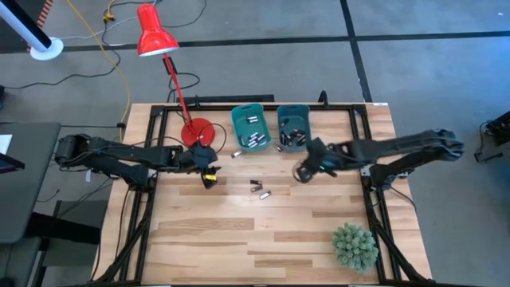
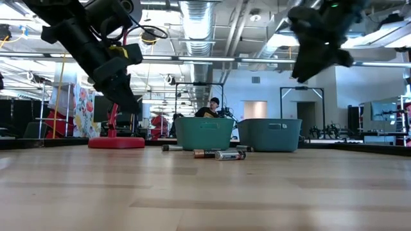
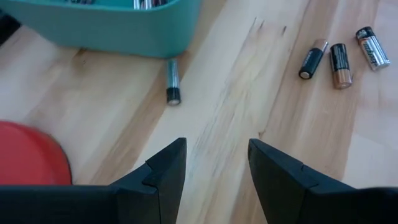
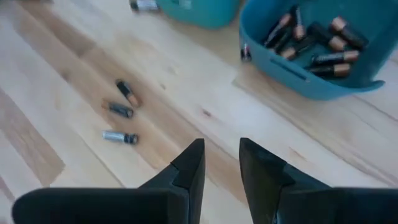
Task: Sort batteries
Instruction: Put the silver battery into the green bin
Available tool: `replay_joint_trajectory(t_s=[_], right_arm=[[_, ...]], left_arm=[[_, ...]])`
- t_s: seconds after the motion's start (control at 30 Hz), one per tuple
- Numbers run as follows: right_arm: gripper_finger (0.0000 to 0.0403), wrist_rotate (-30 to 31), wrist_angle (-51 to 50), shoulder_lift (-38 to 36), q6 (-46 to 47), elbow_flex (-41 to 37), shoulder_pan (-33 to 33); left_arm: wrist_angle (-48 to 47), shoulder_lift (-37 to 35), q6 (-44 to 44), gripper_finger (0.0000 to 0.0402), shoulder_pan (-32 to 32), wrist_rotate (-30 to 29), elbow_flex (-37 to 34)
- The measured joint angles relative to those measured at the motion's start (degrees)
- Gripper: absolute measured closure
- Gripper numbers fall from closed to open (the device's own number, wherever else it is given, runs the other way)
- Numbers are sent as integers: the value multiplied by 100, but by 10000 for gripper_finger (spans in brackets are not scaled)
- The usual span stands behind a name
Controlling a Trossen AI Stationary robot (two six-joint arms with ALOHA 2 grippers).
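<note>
- Teal bins [image 1: 251,127], two side by side, hold batteries [image 4: 311,38].
- Five loose batteries [image 3: 339,59] lie on the wooden table [image 1: 263,239].
- Left gripper [image 3: 214,168] and right gripper [image 4: 221,165] hover with fingers spread, holding nothing.

Left teal bin [image 3: 112,28] cut off; its batteries [image 3: 144,4] perhaps 2, barely visible

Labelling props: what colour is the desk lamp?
Red lamp, shade and base alike; clearest in the high view.

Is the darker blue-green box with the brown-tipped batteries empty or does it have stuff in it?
It has stuff in it. The darker bin holds several black-and-copper batteries lying in a loose pile.
</note>
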Motion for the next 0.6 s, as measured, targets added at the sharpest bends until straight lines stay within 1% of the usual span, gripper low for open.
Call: replay_joint_trajectory(t_s=[0.07,0.13,0.27,0.33,0.53,0.6], right_arm=[[285,399,237,-319,253,-329,268],[285,523,486,-549,299,-625,416],[285,559,882,-830,92,-1046,425],[285,559,885,-882,-6,-1146,360],[285,548,1001,-930,-433,-1313,242],[285,499,1001,-928,-584,-1339,217]], left_arm=[[188,128,138,233,43,2,0],[490,369,217,233,101,2,0],[1314,1087,552,233,249,2,0],[1671,1441,637,233,370,4,0],[2374,2242,327,233,902,-128,2],[2722,2417,294,233,1087,-66,2]])
